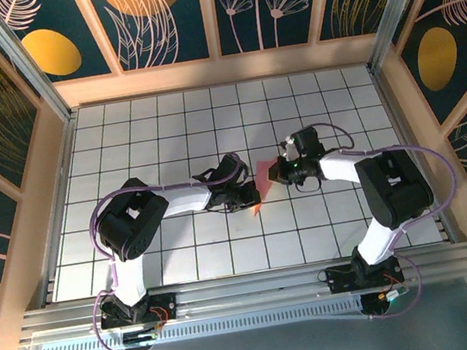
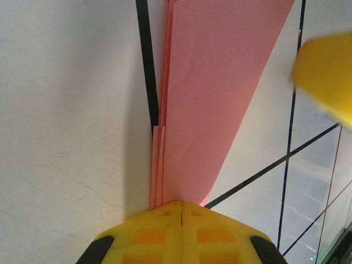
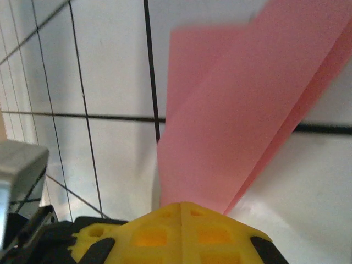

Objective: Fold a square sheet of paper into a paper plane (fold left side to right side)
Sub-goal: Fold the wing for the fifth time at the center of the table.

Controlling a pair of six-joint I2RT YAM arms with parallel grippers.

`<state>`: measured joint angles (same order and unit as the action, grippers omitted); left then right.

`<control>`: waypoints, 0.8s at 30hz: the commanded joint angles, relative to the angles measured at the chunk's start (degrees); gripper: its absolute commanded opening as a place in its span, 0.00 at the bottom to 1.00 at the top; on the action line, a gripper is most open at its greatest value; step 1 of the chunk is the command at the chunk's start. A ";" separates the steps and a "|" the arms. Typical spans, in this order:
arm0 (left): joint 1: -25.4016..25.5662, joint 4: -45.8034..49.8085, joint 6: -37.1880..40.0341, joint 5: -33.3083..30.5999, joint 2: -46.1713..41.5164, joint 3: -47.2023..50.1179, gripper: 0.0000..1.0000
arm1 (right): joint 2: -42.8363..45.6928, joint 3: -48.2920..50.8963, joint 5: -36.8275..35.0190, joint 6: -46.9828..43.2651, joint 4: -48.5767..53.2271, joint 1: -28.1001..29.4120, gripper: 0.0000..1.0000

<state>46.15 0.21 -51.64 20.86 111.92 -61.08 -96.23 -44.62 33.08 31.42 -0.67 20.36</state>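
The square sheet of paper is folded into a slim salmon-pink dart, the paper plane (image 1: 260,180), which lies between my two grippers at the middle of the table. My left gripper (image 1: 249,195) is shut on its near end. In the left wrist view the layered paper plane (image 2: 203,82) runs straight out from the closed yellow fingertips (image 2: 181,212). My right gripper (image 1: 276,172) is shut but empty, just above the paper's right edge. In the right wrist view the paper plane (image 3: 242,121) fans out beyond its closed fingertips (image 3: 181,212). The pinched end is hidden.
The white grid table (image 1: 165,124) is ringed by wooden walls (image 1: 219,71). A blurred yellow finger of the right gripper (image 2: 327,71) shows at the upper right of the left wrist view. A grey part of the left arm (image 3: 16,165) sits at the right wrist view's left edge.
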 commanded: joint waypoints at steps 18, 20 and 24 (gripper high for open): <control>-0.19 6.91 0.20 -7.68 -4.30 2.38 0.05 | -7.95 1.98 -2.71 3.21 -1.37 3.01 0.05; -0.18 6.99 0.86 -8.07 -6.82 1.72 0.10 | -8.57 2.60 -2.93 2.95 -1.17 2.51 0.02; -0.23 7.16 1.19 -5.49 -9.39 1.14 0.11 | -9.17 2.82 -3.44 1.96 -0.29 1.99 0.00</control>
<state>46.24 4.45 -50.63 15.11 105.47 -59.61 -101.86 -44.12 34.17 34.87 -5.17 22.59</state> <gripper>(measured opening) 0.113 0.050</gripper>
